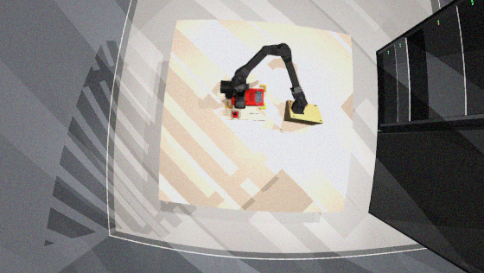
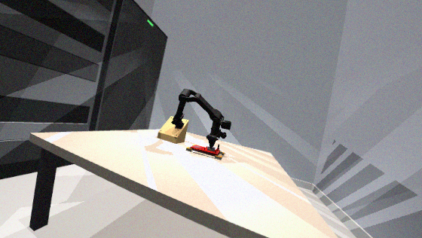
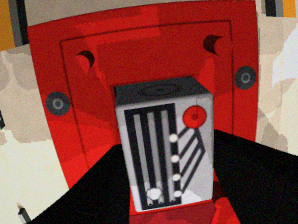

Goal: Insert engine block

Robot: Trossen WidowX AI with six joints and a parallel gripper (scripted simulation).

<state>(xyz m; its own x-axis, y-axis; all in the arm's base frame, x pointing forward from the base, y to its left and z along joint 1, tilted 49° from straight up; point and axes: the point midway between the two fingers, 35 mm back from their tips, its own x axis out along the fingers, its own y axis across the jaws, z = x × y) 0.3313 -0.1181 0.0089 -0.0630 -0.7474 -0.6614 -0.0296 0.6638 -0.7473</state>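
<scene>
The red car body (image 1: 255,98) (image 2: 197,147) (image 3: 145,55) lies on the table between yellow corner pieces. My gripper (image 2: 212,145) (image 3: 166,147) is shut on the engine block and points down over the body. The engine block (image 3: 167,155) is grey, with black grooves, white dots and a red disc on its upper face and a dark end face. It sits between the black fingers at the body's opening. The block hides the opening, and how deep it sits cannot be told. The rib and the block's slot cannot be made out. The arm hides the block in the top view.
A pale strip with a small red square part (image 1: 235,114) lies beside the car body. The arm's yellow wedge-shaped base (image 1: 311,114) (image 2: 171,135) stands on the table (image 1: 298,160) (image 2: 241,196) to one side of the body. Dark racks (image 1: 428,173) (image 2: 132,68) stand beyond the table.
</scene>
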